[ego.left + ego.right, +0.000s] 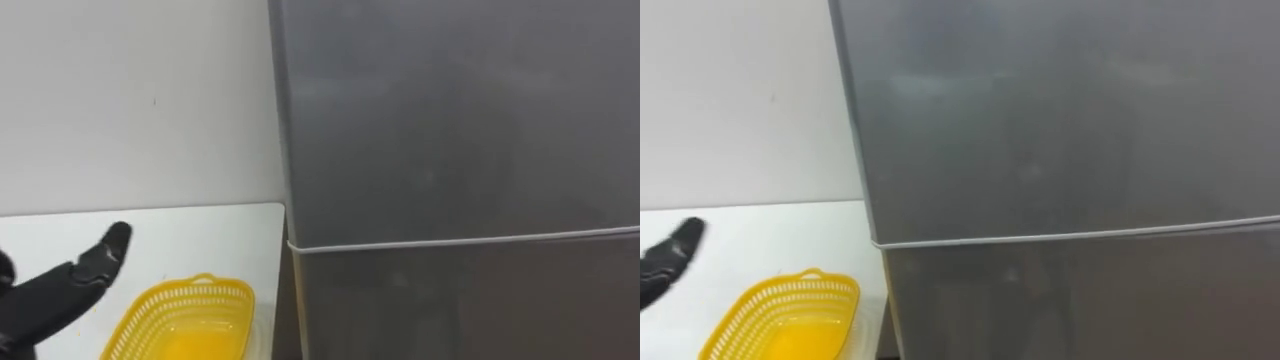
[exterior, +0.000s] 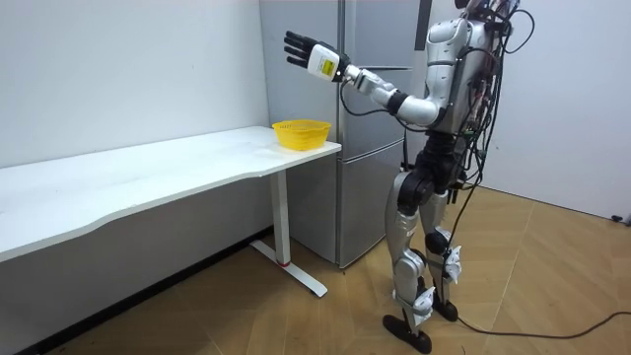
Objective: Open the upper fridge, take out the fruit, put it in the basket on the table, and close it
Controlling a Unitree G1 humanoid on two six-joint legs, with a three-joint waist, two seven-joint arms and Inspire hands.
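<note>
The fridge (image 2: pixel 367 148) is shut. The thing to fetch is inside, behind the upper door (image 1: pixel 450 120), so I cannot see it or say what it is.

The robot stands in front of the fridge with its left arm held out, about as high as its shoulder. The left hand (image 1: pixel 85 268) is up in the air. Its fingers (image 2: pixel 293 44) are straight and spread apart, and they hold nothing.

The upper door is to the right of the fingers and a bit higher, well apart from them. The door is tall and flat. Its near edge runs straight up and down on the side that faces the fingers. A thin pale line (image 1: pixel 460 238) goes across the fridge where the upper door ends and the lower door (image 1: pixel 450 300) starts. That line is about level with the fingers. I see no handle, so I cannot tell which edge opens.

Below the fingers and a little to the right sits a yellow basket (image 1: pixel 200 287) on a white table (image 1: pixel 200 230). It looks empty. It is at the table's end, near the fridge.

I think the left hand must swing right to the door and pull it open first. The fingers would need to curl round an edge to do that.
</note>
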